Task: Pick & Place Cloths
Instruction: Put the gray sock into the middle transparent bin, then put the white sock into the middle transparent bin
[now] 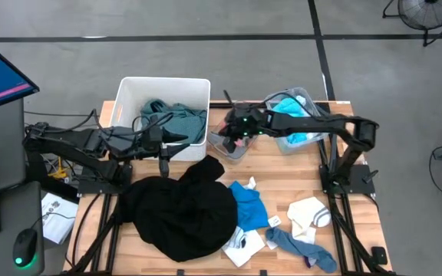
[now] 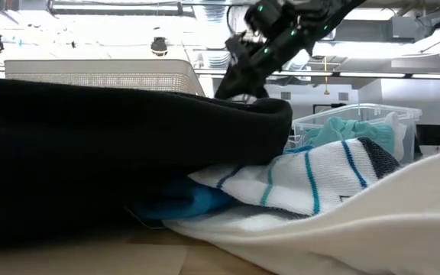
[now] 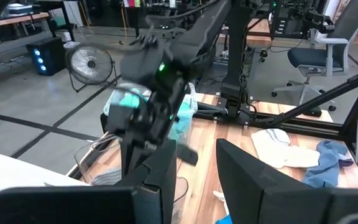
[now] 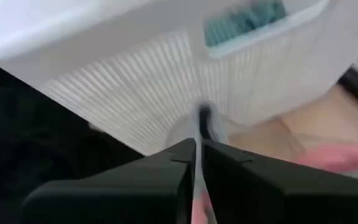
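Two grippers over the table's far half. Right gripper (image 1: 236, 132): jaws nearly together, pinching a thin grey piece (image 4: 202, 124) in the right wrist view; above a small clear bin (image 1: 231, 143), just beside the white bin (image 1: 129, 96). In the low view, seen at the top edge of the black garment's fold (image 2: 239, 72). Left gripper (image 1: 176, 138): jaws apart, nothing between them, dark fingers (image 3: 160, 180) spread in the left wrist view; at the near wall of the white bin, pointing toward the right gripper.

Inside the white bin, a teal-green shirt (image 1: 173, 116). In the larger clear bin (image 1: 311, 98) under the right arm, a bright cyan shirt (image 1: 301, 138). On the wooden table (image 1: 298, 169), nearer the front: large black garment (image 1: 179, 211) spread left of centre, blue piece (image 1: 248, 203) touching its right edge, white cloth (image 1: 244, 244) below that, white sock (image 1: 309, 215) with a dark band to the right, grey-blue sock (image 1: 298, 247) near the front edge. Low view: striped white sock (image 2: 312, 179) resting against the black garment.
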